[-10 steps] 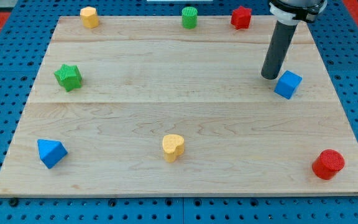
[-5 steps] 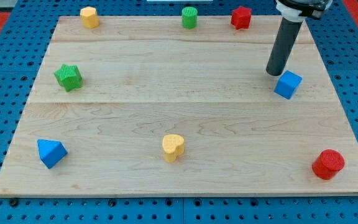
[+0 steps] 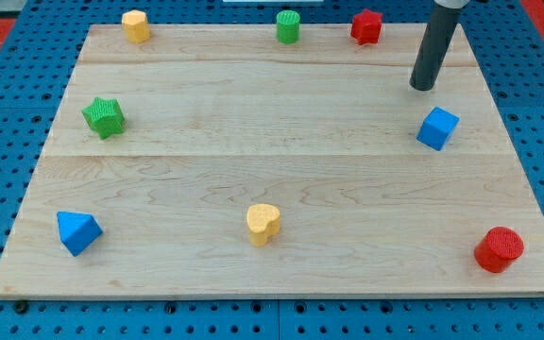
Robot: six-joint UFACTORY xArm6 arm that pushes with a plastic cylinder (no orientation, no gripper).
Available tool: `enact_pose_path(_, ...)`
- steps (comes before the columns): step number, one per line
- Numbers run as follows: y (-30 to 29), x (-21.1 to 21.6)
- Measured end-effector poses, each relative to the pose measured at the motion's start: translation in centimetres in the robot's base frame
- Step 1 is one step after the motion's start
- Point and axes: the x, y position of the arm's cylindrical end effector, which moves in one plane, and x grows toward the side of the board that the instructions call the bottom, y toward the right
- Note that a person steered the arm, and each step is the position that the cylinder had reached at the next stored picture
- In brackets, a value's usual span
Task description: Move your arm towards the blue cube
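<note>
The blue cube point(image 3: 437, 127) sits on the wooden board point(image 3: 281, 170) at the view's right, in the upper half. My tip point(image 3: 425, 88) is the lower end of the dark rod coming down from the view's top right. It stands just above the cube in the view, slightly to its left, with a clear gap of bare board between them. It touches no block.
Along the board's top edge are a yellow block point(image 3: 136, 25), a green cylinder point(image 3: 288, 26) and a red star point(image 3: 366, 26). A green star point(image 3: 103, 116) is at the left, a blue pyramid-like block point(image 3: 76, 231) at bottom left, a yellow heart point(image 3: 263, 224) at bottom centre, a red cylinder point(image 3: 498, 249) at bottom right.
My tip has slid towards the view's top and slightly right, from right beside the blue cube's upper left corner to farther from it. No block has moved.
</note>
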Motion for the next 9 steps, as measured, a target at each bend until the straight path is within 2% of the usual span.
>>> enact_pose_path(2, 2.8, 2.9)
enact_pose_path(6, -0.2, 3.1)
enact_pose_path(7, 1.7, 3.4)
enact_pose_path(8, 4.9, 4.9)
enact_pose_path(9, 2.8, 9.2)
